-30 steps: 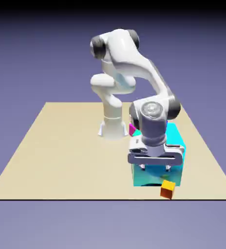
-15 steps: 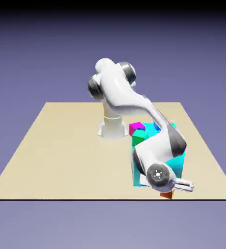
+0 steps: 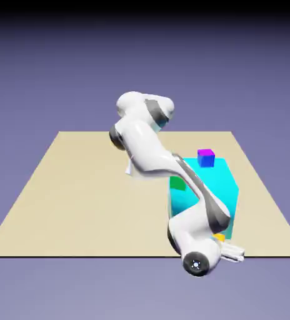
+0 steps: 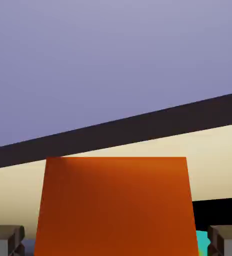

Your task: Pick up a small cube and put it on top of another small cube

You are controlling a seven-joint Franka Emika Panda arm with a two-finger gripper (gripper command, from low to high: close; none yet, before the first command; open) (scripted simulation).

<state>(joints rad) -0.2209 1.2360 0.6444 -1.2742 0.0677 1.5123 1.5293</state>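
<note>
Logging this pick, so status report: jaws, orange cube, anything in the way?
Jaws open, either side of orange cube, gaps both sides. Nothing on blue cube. Big cyan block close by, possible obstacle.

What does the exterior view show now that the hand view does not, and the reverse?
Only the exterior view: the arm, the blue cube with its purple top, and the green cube, partly hidden.

Only the hand view: a broad orange side of the orange cube, and the open gripper's two tips, with a narrow gap between each tip and the cube.

Both: the orange cube (just a small yellow patch in the exterior view), the table, the backdrop, and the cyan block, only a sliver in the hand view.
</note>
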